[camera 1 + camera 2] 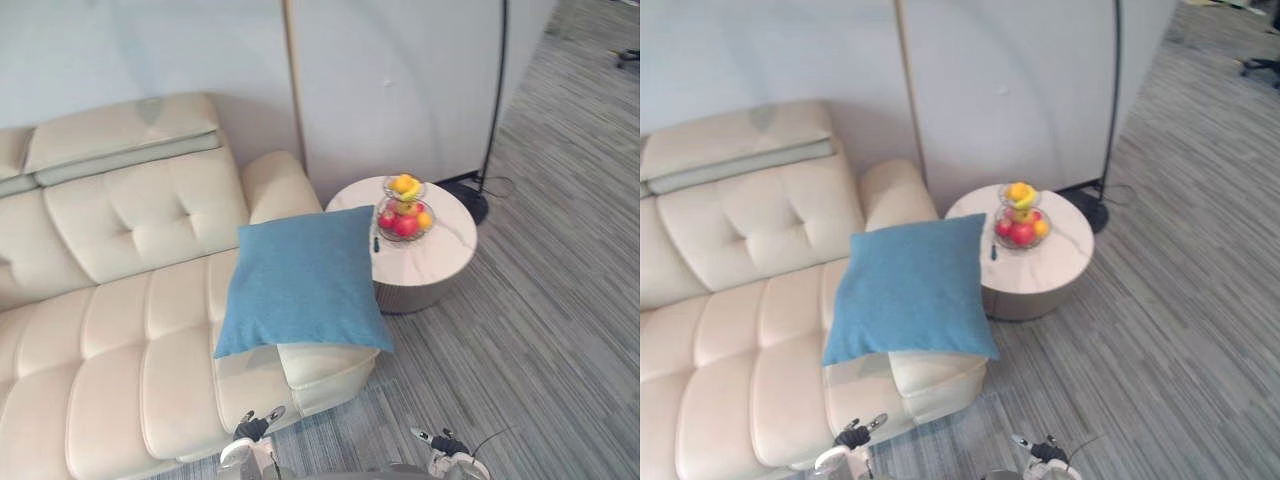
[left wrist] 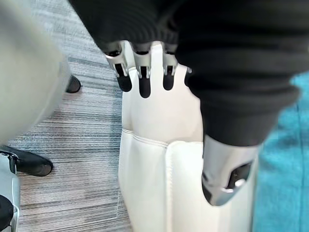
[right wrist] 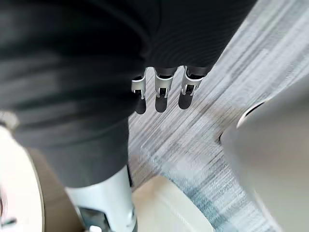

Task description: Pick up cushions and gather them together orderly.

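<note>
One cushion (image 1: 300, 280): is lying on the right end of the sofa (image 1: 120, 330), near the round table (image 1: 440, 255).
Left hand (image 2: 144, 79): is hanging with fingers straight, empty.
Right hand (image 3: 161, 92): is hanging likewise, empty.

Matt cloth cushion (image 1: 300, 280) — glossy leather sofa (image 1: 130, 330).
</note>
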Tool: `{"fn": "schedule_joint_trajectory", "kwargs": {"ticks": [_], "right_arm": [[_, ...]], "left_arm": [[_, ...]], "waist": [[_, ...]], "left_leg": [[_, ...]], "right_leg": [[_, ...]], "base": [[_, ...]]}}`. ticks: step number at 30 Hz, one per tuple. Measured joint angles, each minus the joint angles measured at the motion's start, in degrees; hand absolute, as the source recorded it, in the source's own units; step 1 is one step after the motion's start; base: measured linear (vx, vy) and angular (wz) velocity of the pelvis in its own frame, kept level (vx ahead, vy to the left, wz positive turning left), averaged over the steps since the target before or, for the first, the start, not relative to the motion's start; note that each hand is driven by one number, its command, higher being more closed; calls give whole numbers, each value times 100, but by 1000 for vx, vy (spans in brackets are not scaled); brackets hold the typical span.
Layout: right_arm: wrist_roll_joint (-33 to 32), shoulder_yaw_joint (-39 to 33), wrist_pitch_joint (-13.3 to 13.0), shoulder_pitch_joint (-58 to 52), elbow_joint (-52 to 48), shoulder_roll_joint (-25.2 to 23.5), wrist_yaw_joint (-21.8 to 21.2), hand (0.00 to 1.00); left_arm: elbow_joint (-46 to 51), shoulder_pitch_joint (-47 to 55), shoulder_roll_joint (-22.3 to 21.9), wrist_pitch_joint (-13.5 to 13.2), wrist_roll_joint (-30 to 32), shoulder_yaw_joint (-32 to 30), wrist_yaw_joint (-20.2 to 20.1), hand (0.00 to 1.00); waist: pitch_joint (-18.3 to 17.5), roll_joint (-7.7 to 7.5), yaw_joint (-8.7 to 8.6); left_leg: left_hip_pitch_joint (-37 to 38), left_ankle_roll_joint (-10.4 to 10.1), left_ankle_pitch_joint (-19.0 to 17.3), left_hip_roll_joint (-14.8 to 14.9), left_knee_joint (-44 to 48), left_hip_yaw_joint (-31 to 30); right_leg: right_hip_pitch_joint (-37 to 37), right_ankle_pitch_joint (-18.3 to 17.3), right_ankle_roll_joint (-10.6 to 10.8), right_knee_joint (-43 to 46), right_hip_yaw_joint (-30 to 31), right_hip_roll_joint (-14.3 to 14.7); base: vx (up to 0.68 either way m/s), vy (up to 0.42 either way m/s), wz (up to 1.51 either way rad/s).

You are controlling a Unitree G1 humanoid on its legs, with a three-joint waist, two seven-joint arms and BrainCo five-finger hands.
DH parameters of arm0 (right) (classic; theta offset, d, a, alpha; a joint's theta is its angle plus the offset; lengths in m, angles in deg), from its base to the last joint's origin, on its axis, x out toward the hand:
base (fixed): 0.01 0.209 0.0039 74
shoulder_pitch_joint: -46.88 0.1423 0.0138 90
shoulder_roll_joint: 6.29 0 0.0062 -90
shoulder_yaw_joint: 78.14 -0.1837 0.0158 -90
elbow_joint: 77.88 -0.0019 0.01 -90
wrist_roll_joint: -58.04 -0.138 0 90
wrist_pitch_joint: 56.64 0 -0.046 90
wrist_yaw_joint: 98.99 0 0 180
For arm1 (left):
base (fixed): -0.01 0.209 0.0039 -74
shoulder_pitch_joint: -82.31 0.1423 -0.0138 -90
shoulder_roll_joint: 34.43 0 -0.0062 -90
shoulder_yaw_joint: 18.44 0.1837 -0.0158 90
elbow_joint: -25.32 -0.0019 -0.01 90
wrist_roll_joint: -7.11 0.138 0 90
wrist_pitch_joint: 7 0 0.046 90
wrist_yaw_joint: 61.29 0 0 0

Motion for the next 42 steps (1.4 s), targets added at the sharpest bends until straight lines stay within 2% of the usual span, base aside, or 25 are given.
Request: {"fn": "schedule_joint_trajectory", "kwargs": {"ticks": [2, 4, 9, 15, 17, 23, 25, 27, 30, 34, 37, 42], "right_arm": [[-14, 77, 1, 28, -1, -10, 0, 0], [-69, 134, -7, 90, -29, -179, 4, 0], [-61, 206, -105, 120, -152, -240, 118, 0], [53, 117, -200, 81, -1123, 138, 360, 0], [56, -107, -272, 111, -1569, 351, 460, 0], [62, -406, -292, 274, -1956, 695, 587, 0], [54, -411, -272, 406, -1957, 801, 588, 0], [42, -396, -264, 497, -2026, 817, 587, 0], [30, -221, -269, 730, -2507, 993, 574, 0], [-201, 12, -293, 1394, -2593, 1336, 623, 0], [-408, 266, -319, 2080, -2578, 1492, 655, 0], [-703, 667, -349, 3123, -2573, 1670, 664, 0]], "left_arm": [[9, -7, 1, -4, 7, 21, 4, 0], [9, 2, 67, -7, 5, 166, 26, 0], [0, 57, 152, -14, 0, 186, 112, 0], [164, 43, 565, -25, -109, 211, 271, 0], [497, 47, 841, -59, -241, 192, 279, 0], [1326, 61, 1340, -184, -583, -29, 285, 0], [1478, 47, 1500, -200, -790, -159, 292, 0], [1529, 57, 1635, -195, -807, -223, 300, 0], [1809, -26, 1877, -200, -1007, -245, 406, 0], [1833, -688, 2295, -285, -1184, -193, 522, 0], [1836, -1447, 2635, -312, -1229, 161, 651, 0], [1836, -2744, 2720, -386, -1254, 673, 760, 0]], "waist": [[-9, 7, -7], [-39, -79, 15], [-119, -133, 34], [-135, -158, -27], [-136, -156, -42], [-132, -143, -91], [-98, -99, -132], [-105, -123, -144], [-56, -114, -148], [199, -117, -123], [433, -130, -33], [706, -122, 46]], "left_leg": [[-8, 29, 62, -47, -121, 139], [7, 46, 77, -135, -202, 119], [216, 57, 96, -203, -387, 119], [181, 97, 647, -287, -770, -69], [185, 117, 666, -308, -894, -111], [70, 119, 664, -372, -1231, -221], [54, 141, 654, -366, -1435, -356], [-18, 163, 673, -399, -1483, -335], [-256, 152, 690, -489, -1496, -353], [-575, 137, 766, -552, -1495, -500], [-940, 213, 1136, -524, -1522, -528], [-1359, 316, 1348, -538, -1528, -548]], "right_leg": [[-1, 0, 1, -28, -10, -42], [131, 3, 6, -221, -17, -106], [456, 104, 100, -635, -20, -134], [506, 680, 140, -1154, -19, -138], [503, 708, 128, -1256, -19, -134], [413, 780, 104, -1640, 35, -114], [380, 913, 138, -1831, 57, -53], [319, 1034, 158, -1964, 117, -60], [140, 1223, 239, -2202, 192, -101], [-92, 1374, 304, -2346, 192, -134], [-440, 1720, 214, -2366, 230, -106], [-945, 1813, 170, -2174, 238, -116]], "base": [[41, 42, 44], [34, 72, 25], [17, 48, 2], [-33, 8, 4], [-74, 14, 4], [-120, 25, 1], [-193, 41, 0], [-230, 54, -5], [-145, 46, -12], [-110, 28, 4], [-62, -7, 0], [-12, 6, 0]]}}
